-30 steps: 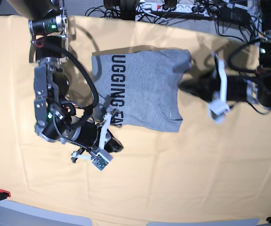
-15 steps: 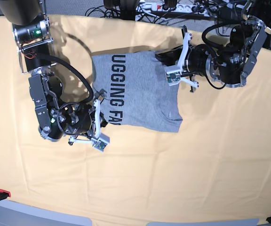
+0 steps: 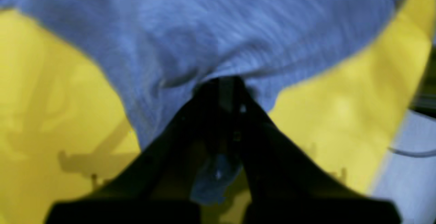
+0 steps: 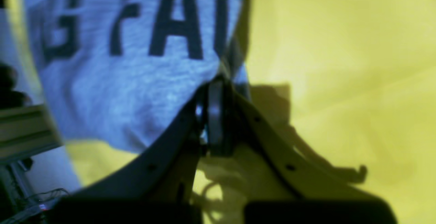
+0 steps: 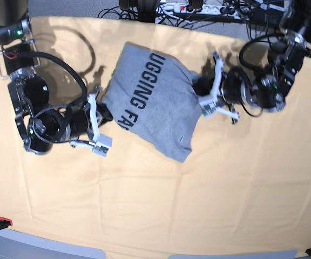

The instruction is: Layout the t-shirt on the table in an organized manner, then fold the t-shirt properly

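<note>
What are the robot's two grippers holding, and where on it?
Both hold the t-shirt by opposite edges: right gripper beside the lettering, left gripper on the plain side.

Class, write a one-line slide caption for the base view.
Both grippers pinch opposite edges of the grey t-shirt above the table.

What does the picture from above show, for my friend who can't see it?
A grey t-shirt with black letters hangs stretched between two robot grippers over a table covered in yellow-orange cloth. The right gripper pinches one edge and the left gripper pinches the opposite edge, both shut on the fabric.
</note>
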Available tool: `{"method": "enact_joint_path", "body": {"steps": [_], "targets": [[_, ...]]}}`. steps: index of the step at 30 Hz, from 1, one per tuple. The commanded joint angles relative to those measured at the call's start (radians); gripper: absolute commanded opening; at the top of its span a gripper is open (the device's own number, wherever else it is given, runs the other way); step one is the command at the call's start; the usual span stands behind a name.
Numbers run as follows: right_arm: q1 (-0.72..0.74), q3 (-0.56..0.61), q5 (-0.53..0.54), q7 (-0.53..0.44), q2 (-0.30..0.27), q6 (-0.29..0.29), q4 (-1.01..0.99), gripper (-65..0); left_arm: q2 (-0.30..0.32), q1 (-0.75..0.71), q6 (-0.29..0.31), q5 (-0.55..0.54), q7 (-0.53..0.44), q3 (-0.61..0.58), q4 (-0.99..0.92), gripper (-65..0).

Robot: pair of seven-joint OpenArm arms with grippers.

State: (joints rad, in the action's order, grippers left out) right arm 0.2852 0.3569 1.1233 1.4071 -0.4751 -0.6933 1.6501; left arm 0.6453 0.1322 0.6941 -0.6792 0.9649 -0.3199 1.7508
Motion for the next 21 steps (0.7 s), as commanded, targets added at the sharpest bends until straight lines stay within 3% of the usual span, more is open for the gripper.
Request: {"method": "enact_joint_path", "body": {"steps": [1, 8, 11, 15, 18, 21], "targets": [[-0.003, -0.006, 0.032, -0.011, -0.021, -0.005, 0.038, -65.0, 0.009, 0.052, 0.004, -0.008, -0.027, 0.011, -0.020, -65.0], [-0.188, -0.007, 0.027, -0.011, -0.084, -0.005, 0.206, -65.0, -0.053, 0.267, 0.004, -0.009, -0.138, 0.011, -0.286, -65.0], [-0.265, -0.037, 0.022, -0.011, -0.087, -0.005, 0.254, -65.0, -0.096, 0.349, 0.004, -0.010, -0.135, 0.011, -0.367, -65.0], [-0.332, -0.121, 0.022, -0.019, -0.087, -0.005, 0.300, -65.0, -0.107, 0.432, 0.004, -0.073, -0.008, 0.013, -0.370, -65.0], [-0.339, -0.221, 0.021, -0.057, -0.087, -0.005, 0.303, -65.0, -0.089, 0.487, 0.004, -0.235, 0.181, 0.030, -0.346, -65.0], [-0.348, -0.320, -0.024, -0.095, -0.078, -0.005, 0.302, -65.0, -0.042, 0.496, -0.014, -0.443, 0.290, 0.084, -0.327, -65.0]]}}
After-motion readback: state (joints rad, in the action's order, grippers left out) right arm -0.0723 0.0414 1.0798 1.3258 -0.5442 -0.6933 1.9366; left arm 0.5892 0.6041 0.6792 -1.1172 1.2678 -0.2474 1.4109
